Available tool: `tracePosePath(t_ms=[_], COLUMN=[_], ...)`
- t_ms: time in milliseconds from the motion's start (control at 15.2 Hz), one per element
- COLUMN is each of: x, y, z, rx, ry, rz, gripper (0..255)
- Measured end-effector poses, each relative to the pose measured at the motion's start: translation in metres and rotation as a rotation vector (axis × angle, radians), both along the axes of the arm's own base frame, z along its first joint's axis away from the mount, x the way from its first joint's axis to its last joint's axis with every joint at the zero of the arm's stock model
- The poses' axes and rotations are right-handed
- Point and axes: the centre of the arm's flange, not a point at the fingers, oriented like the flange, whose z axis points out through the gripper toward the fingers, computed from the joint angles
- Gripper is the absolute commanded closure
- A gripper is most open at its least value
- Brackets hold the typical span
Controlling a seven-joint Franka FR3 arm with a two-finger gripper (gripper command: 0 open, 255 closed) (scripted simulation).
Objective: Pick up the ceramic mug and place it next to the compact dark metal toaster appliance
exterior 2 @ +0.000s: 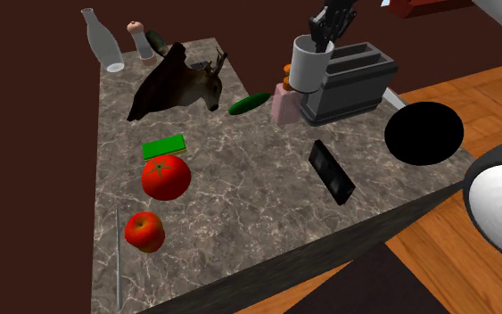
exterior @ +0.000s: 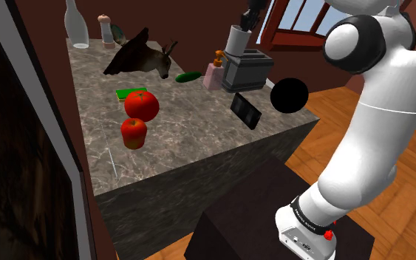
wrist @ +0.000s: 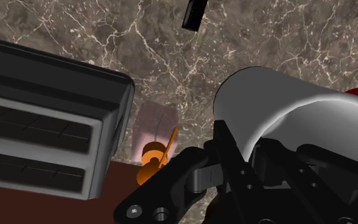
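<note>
Nearest, the dark stand (exterior: 258, 214) sits against the marble counter (exterior: 199, 140). On the counter are a red apple (exterior: 134, 133), a tomato (exterior: 141, 105) and a flat black slab (exterior: 246, 111). Further back, a pink soap bottle (exterior: 213, 74) stands just beside the dark grey toaster (exterior: 247, 70). The pale mug (exterior: 236, 40) hangs above that bottle at the toaster's side, apparently clear of the counter. The gripper (exterior: 247, 26) is clamped on the mug's rim, one finger (wrist: 227, 149) seemingly inside. A clear bottle (exterior: 76, 26) stands farthest.
</note>
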Motion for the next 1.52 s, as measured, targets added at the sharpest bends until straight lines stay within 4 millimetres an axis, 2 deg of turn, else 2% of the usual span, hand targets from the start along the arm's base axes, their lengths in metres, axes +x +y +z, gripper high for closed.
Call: tracePosePath(t_ms=[132,330,1518], x=[0.007,0.009,0.009], y=[-0.026,-0.034,-0.035], z=[-0.003,-0.015,-0.11], rx=[0.0,0.0,0.0], ry=[0.001,0.002,0.001], rz=[0.0,0.001,0.002], gripper=[255,255,255])
